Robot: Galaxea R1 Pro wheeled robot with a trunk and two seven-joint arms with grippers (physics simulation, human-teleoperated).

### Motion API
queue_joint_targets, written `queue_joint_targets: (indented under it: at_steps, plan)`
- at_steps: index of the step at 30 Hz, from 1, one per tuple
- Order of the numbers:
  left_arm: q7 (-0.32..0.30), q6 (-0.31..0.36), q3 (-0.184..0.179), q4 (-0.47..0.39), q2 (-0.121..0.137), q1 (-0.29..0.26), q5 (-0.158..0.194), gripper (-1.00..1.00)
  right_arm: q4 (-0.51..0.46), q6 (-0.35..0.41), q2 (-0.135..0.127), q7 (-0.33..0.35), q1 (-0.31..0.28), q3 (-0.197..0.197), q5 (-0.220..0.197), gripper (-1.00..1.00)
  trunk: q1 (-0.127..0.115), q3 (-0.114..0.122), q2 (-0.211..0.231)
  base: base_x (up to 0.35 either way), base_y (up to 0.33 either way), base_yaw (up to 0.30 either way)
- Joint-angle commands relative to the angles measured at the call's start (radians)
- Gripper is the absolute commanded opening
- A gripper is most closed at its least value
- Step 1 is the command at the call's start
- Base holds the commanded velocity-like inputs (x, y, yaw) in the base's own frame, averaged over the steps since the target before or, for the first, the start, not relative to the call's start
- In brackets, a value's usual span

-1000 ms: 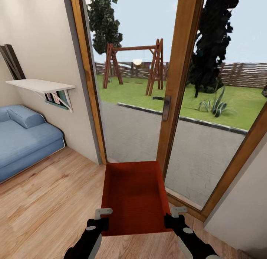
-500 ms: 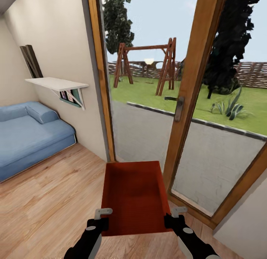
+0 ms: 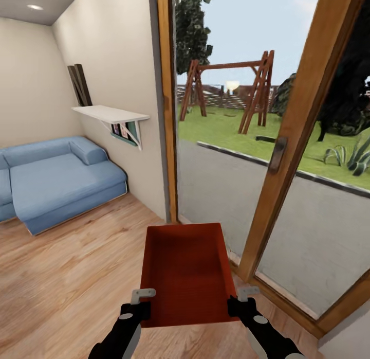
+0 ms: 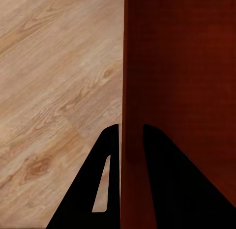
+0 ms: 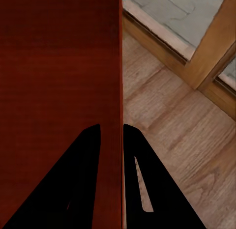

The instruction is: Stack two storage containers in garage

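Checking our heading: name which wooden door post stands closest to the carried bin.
The handle-bearing post, slanting down to the floor just right of the storage container. The other post stands farther back, against the wall edge.

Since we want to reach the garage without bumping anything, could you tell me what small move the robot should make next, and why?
Probably turn the base away from the glass door. The storage container is held off the wood floor, the left gripper and right gripper each clamping a side wall, and its far end points at the door frame.
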Motion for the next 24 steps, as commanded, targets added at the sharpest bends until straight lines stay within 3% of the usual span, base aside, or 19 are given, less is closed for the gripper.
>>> queue_joint_targets:
  at_steps: [1,24]
  plan:
    - [0.002,0.006,-0.003,-0.004,-0.001,-0.001,-0.017,-1.0,0.003,-0.004,-0.007,-0.002,-0.002,0.006,-0.014,-1.0,0.001,-0.002,-0.002,0.0,0.0,0.286]
    - [0.002,0.005,-0.003,-0.004,-0.001,-0.001,-0.017,-1.0,0.003,-0.003,-0.007,-0.002,-0.002,0.005,-0.014,-1.0,0.001,-0.002,-0.002,0.0,0.0,0.287]
